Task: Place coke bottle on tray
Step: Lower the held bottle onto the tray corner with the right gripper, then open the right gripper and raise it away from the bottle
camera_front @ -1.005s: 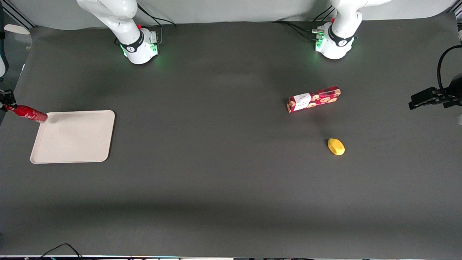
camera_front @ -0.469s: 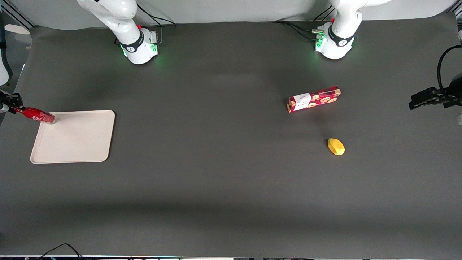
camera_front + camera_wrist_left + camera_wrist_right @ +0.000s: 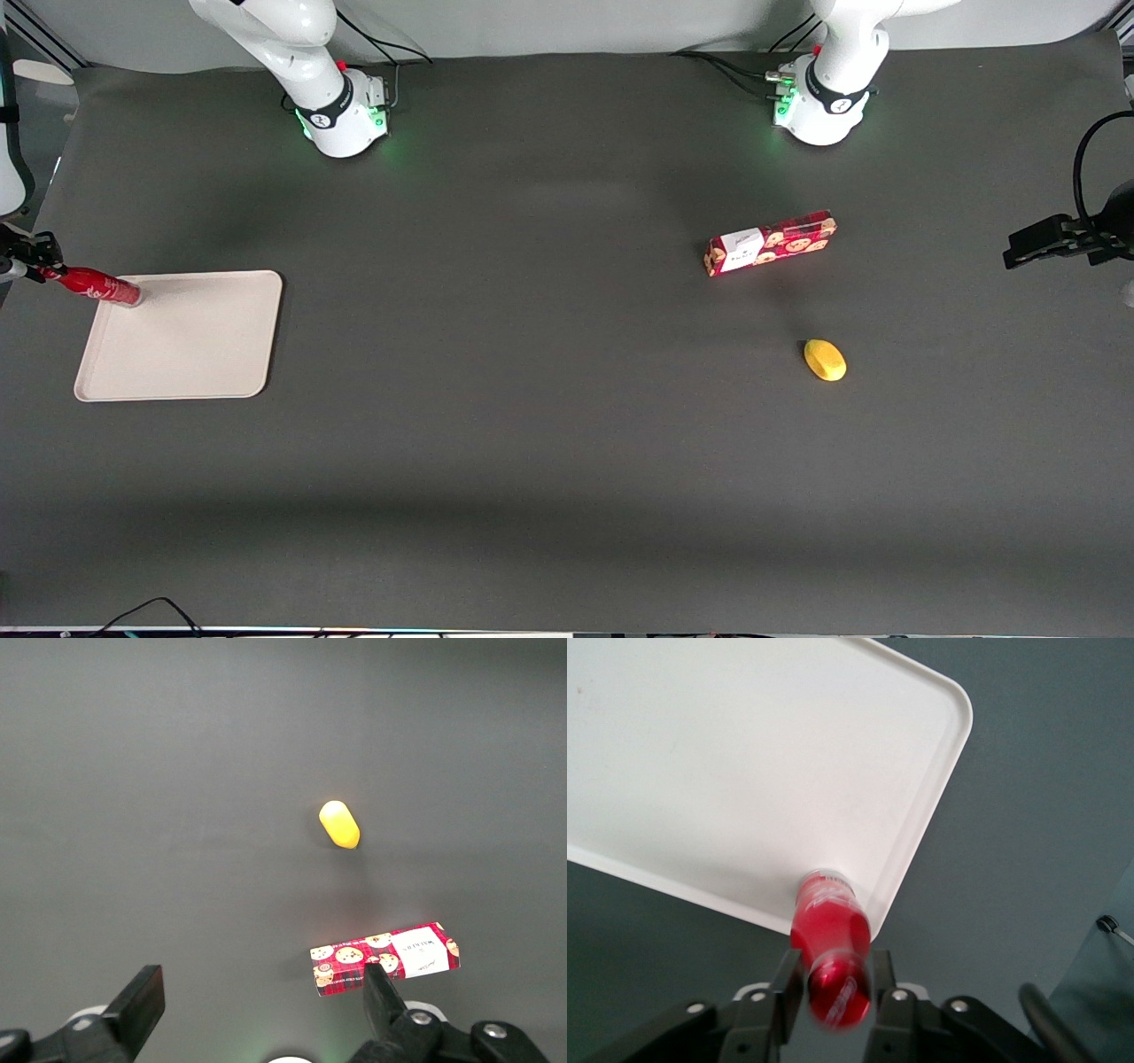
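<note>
The coke bottle [image 3: 96, 285] is slim and red with white script. Its base rests on the tray [image 3: 182, 341], in the corner farther from the front camera, toward the table's edge. The cream tray lies flat at the working arm's end of the table. My right gripper [image 3: 27, 262] is at the table's edge, opening around the bottle's neck just below the red cap. In the right wrist view the bottle [image 3: 827, 920] stands between the two fingers of the gripper [image 3: 835, 973], with its base just inside the rim of the tray [image 3: 744, 771].
A red cookie box [image 3: 769, 242] and a yellow lemon-like object [image 3: 825, 360] lie toward the parked arm's end of the table; both show in the left wrist view, box [image 3: 385, 958] and yellow object [image 3: 339, 824]. The table's edge is beside the gripper.
The gripper has carried the bottle from just outside the tray's corner onto the tray, so that its base now sits inside the rim. Most of the movement came early.
</note>
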Robot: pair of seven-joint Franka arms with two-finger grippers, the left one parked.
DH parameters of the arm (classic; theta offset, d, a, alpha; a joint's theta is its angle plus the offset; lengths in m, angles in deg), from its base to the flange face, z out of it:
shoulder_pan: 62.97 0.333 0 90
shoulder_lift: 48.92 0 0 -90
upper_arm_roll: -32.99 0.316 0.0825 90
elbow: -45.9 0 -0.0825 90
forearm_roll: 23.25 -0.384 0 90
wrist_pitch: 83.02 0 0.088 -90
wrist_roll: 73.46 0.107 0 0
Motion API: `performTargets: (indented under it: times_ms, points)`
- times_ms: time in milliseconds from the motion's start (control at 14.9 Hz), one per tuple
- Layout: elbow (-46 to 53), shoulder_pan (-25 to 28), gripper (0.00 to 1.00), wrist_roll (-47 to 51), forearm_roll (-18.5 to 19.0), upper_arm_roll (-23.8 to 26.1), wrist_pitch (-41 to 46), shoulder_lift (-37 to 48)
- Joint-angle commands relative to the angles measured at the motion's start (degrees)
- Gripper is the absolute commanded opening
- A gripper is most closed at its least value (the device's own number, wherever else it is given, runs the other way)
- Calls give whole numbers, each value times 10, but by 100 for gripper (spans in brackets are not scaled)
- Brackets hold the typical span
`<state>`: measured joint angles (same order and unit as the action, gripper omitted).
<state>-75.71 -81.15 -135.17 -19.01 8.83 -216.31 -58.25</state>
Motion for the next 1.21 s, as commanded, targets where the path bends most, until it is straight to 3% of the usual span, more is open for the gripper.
performTargets:
  times_ms: [0, 201, 335, 871, 1139]
  points:
    - [1, 1, 100, -17, -19, 4, -7, 0]
    - [4, 2, 100, -15, -20, 15, 4, 12]
    - [21, 2, 100, -3, -19, 33, 55, 38]
    - [129, 1, 100, 141, -20, 163, 270, 112]
    - [143, 1, 100, 248, -21, 239, 306, 146]
